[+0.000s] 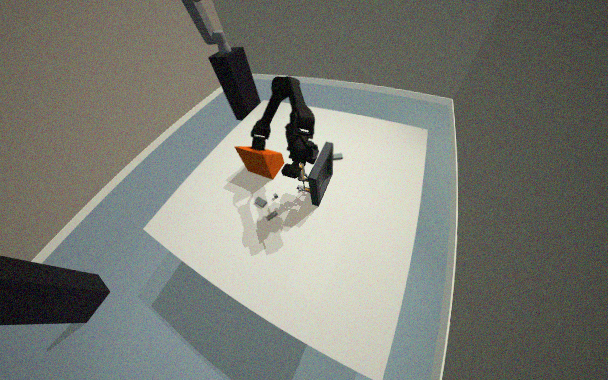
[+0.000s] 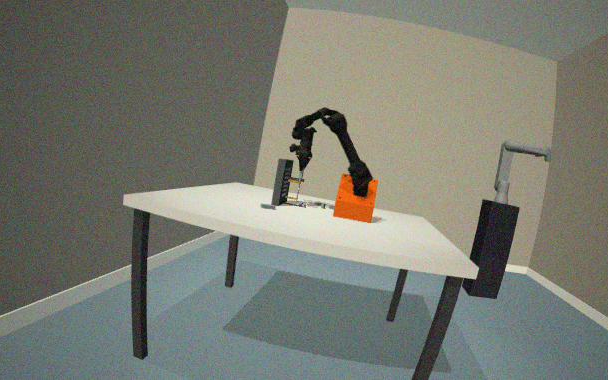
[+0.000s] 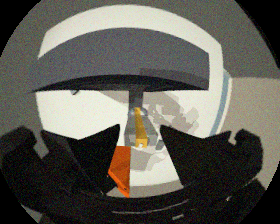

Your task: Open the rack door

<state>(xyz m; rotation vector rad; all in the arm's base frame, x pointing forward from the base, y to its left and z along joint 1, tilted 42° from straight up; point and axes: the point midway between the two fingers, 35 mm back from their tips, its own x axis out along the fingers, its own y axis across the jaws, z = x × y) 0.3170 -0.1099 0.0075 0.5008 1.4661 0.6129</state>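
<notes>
The dark grey rack (image 1: 318,174) (image 2: 282,182) (image 3: 126,55) stands upright on the white table. Its thin upright handle (image 2: 298,190) is on the side facing the arm's base, with yellow brackets between it and the rack. A yellow bracket (image 3: 140,127) also shows in the wrist view. My gripper (image 1: 302,164) (image 2: 303,170) (image 3: 140,127) points down, open, with its tips close to the handle's top. In the wrist view the handle area lies between the two fingers, with nothing squeezed. The handle's turn and the door's angle are too small to tell.
The orange base (image 1: 259,162) (image 2: 354,202) (image 3: 122,165) carries the arm. Small grey pieces (image 1: 260,202) (image 1: 272,215) lie on the white table (image 1: 367,240) (image 2: 207,215) between the rack and that table's near edge. Another grey piece (image 1: 337,156) (image 2: 268,206) lies behind the rack.
</notes>
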